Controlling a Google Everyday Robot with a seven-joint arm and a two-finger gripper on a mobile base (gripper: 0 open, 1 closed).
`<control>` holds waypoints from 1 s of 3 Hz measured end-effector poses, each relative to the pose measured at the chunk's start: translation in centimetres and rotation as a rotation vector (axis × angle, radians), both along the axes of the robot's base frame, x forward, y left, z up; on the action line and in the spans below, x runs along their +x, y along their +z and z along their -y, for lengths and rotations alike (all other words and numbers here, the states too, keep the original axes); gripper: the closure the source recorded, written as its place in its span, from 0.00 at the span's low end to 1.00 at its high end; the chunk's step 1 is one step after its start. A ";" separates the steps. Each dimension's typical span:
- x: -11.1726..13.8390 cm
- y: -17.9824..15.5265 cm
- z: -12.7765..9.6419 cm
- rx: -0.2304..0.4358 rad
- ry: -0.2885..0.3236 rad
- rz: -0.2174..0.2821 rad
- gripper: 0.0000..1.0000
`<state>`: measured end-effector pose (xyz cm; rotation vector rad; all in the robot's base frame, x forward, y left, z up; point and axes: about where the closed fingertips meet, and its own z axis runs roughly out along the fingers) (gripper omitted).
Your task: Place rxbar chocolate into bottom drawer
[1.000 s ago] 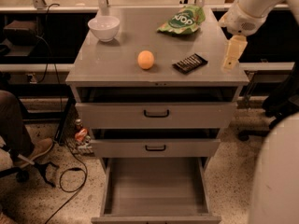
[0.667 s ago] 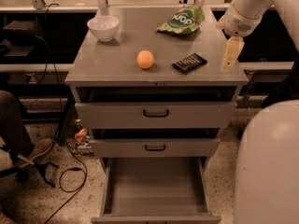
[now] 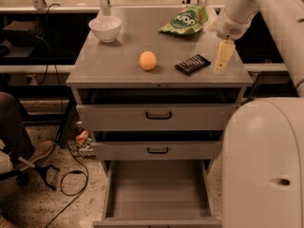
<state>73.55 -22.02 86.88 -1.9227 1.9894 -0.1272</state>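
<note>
Now reaching: cream robot gripper [image 3: 222, 61] empty, spread we cannot tell; dark flat rxbar chocolate [image 3: 192, 63] just left. Next we grasp, carry down to deep grey bottom drawer [image 3: 156, 189].

Pincer [image 3: 222, 61] beside rxbar chocolate [image 3: 192, 64]; bottom drawer [image 3: 156, 186] open from above

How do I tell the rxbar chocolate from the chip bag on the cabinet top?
The rxbar chocolate is dark, flat and small; the chip bag is green, crinkly and larger. The rxbar chocolate lies near the front edge, just left of the gripper; the chip bag lies at the back. Both rest on the cabinet top.
</note>
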 end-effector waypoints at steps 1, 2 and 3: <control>0.9 -0.8 -1.8 0.017 0.044 -0.003 0.00; 1.4 -1.5 -3.5 0.031 0.089 -0.013 0.00; 1.6 -2.4 -4.7 0.036 0.126 -0.039 0.00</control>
